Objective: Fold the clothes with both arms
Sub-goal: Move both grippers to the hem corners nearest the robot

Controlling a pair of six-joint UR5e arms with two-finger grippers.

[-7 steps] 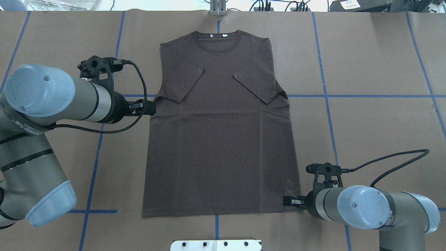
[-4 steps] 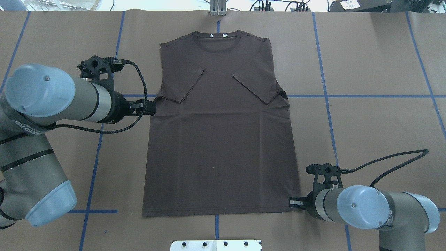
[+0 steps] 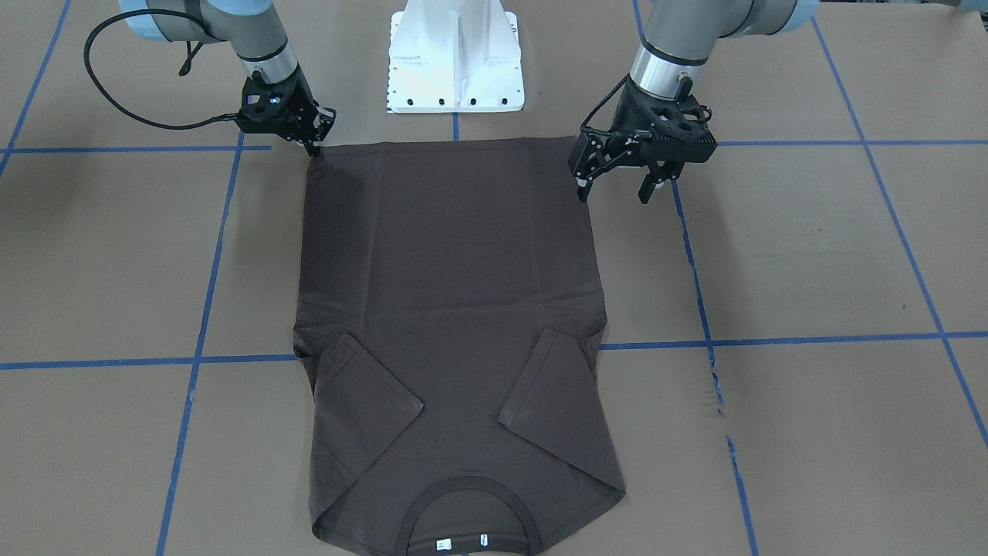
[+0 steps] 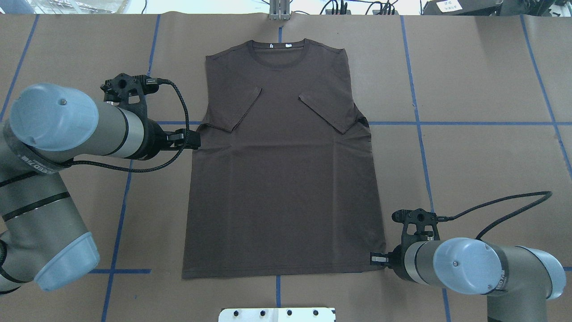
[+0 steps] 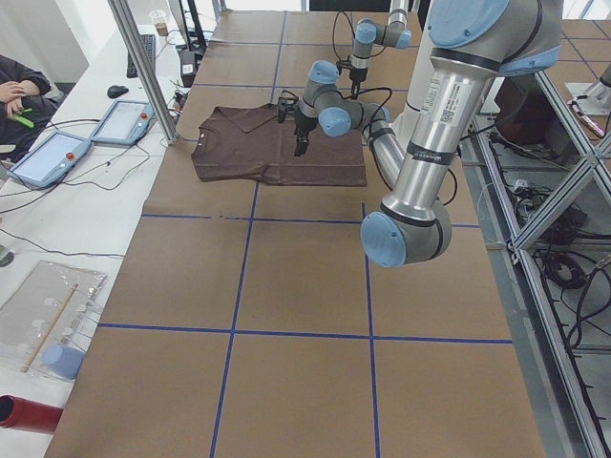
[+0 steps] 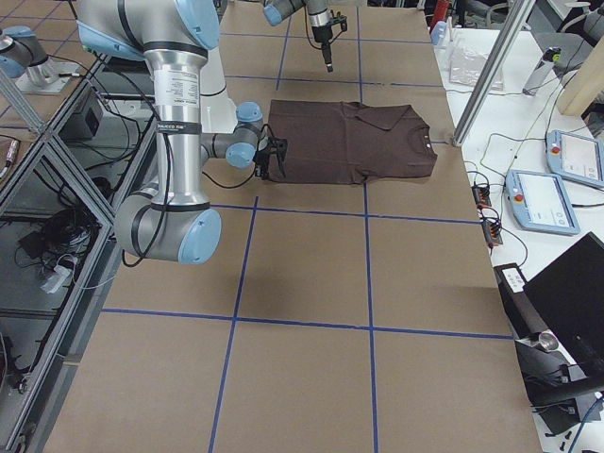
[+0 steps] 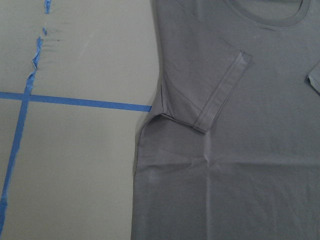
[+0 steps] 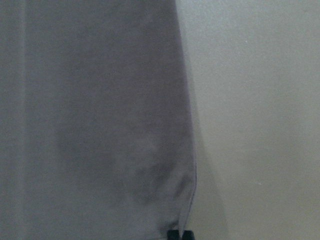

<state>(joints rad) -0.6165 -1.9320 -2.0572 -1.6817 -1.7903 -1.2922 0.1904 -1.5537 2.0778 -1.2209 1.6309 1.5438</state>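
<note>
The dark brown T-shirt (image 4: 281, 179) lies flat on the brown table, collar (image 4: 279, 53) at the far edge, both sleeves folded in over the chest. My left gripper (image 3: 612, 197) is open and empty, hovering just off the shirt's left side edge below the sleeve (image 7: 220, 95); in the overhead view the left gripper (image 4: 194, 139) is beside that edge. My right gripper (image 3: 312, 144) is shut on the shirt's near right hem corner (image 4: 380, 256). The right wrist view shows that corner puckered at a fingertip (image 8: 179, 234).
The white pedestal base (image 3: 455, 62) stands just in front of the hem. Blue tape lines (image 4: 469, 123) cross the table. A metal post (image 4: 279, 11) stands at the far edge beyond the collar. Tablets (image 5: 48, 157) lie off the table's far side.
The right gripper's fingers have drawn in at the hem corner, from spread to shut. The left arm has not moved. The shirt has not moved.
</note>
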